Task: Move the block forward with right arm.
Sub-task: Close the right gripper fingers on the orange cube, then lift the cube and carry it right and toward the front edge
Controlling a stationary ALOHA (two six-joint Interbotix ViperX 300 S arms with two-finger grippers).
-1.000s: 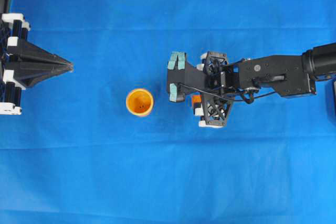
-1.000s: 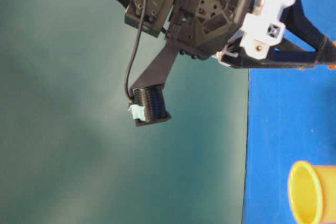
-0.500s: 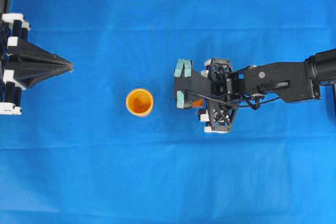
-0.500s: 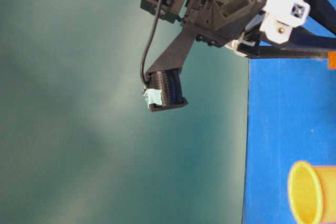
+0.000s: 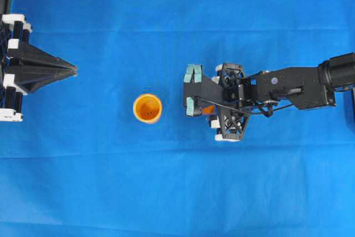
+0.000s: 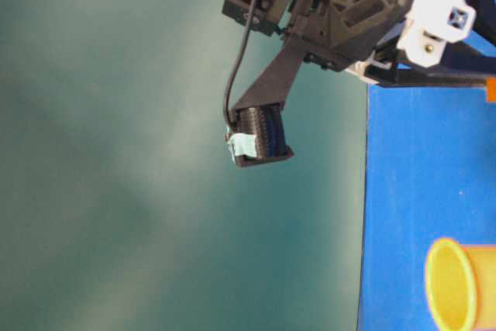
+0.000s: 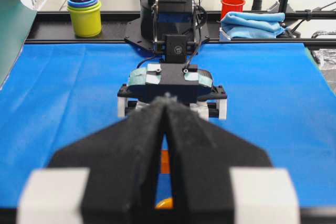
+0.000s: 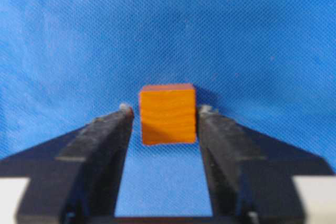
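The small orange wooden cube (image 8: 168,114) is sitting on the blue cloth-covered table (image 5: 166,192), bracketed by the two black fingers of the right arm's open-frame gripper (image 8: 164,116). In the right wrist view the fingertips are standing just beside the cube's side faces; a thin gap seems to be showing on the left, though blur makes contact hard to rule out. So the gripper is standing open around the block, not yet clamped on it. This reads as the grasping step: the arm is lowered over the block and positioned to close.

The next move is calling for the fingers to close squarely on the cube's flat sides, then for carrying or sliding it forward, which I take to be toward the round orange-yellow plastic cup (image 5: 147,108) that is standing near the gripper, without knocking it.

The overhead view is showing only a sliver of orange under the gripper frame, but it is giving the layout: cup to the left of the gripper, and the black pointed left gripper (image 5: 71,70) well apart at the picture's left edge, its tips pressed together and holding nothing. The left wrist view is confirming those shut tips (image 7: 167,103). The table-level view is hiding the block almost entirely.
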